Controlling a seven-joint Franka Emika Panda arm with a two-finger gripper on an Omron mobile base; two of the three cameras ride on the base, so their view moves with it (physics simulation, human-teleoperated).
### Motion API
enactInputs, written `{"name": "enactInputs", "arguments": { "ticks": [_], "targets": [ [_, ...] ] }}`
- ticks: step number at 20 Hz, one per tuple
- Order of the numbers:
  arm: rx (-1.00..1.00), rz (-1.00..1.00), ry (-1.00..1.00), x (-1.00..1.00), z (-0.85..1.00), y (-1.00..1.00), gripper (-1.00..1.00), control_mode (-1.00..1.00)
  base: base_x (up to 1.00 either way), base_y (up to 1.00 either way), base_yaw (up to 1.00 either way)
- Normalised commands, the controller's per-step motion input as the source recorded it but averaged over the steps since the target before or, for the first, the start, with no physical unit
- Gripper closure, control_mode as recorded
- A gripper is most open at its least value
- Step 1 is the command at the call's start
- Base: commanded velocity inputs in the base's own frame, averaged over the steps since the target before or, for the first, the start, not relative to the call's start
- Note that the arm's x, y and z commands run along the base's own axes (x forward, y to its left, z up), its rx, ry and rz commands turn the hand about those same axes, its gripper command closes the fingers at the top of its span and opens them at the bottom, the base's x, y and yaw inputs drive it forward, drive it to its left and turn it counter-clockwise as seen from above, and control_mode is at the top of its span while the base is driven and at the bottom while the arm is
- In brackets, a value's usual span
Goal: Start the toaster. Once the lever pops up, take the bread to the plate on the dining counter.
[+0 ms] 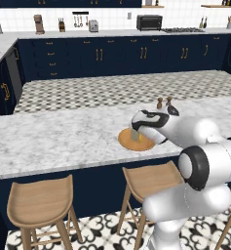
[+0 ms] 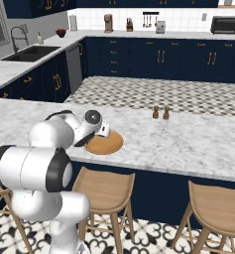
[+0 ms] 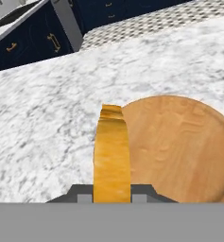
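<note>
You are holding the bread (image 3: 112, 151) edge-on in the end effector (image 3: 112, 197), which is clenched on the lower end of the slice. Bread like this is probably light, a little stiff but crumbly, so a gentle grip low on the crust is enough. The slice is hanging just over the left rim of the plate (image 3: 179, 146) on the counter (image 3: 42, 118).

The left base view is showing the end effector (image 1: 134, 134) reaching down onto the plate (image 1: 135, 141), but the bread is hard to make out there. In the right base view, the arm is covering part of the plate (image 2: 108, 143), with two small shakers (image 2: 160, 112) close together behind it. The hand view is showing the grip.
</note>
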Motion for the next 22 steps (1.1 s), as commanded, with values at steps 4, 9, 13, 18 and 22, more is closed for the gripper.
{"name": "enactInputs", "arguments": {
  "ticks": [4,9,13,18,22],
  "targets": [
    [0.03,0.02,0.00,0.10,-0.19,0.00,1.00,-1.00,0.00,0.00,0.00],
    [0.01,0.01,0.00,0.22,-0.12,-0.02,1.00,-1.00,0.00,0.00,0.00],
    [0.02,0.02,0.00,0.24,-0.09,-0.10,1.00,-1.00,0.00,0.00,0.00],
    [0.03,0.02,0.00,0.24,-0.13,-0.09,1.00,-1.00,0.00,0.00,0.00],
    [0.06,0.01,0.02,0.13,-0.25,-0.10,1.00,-1.00,0.00,0.00,0.00]
  ]
}}
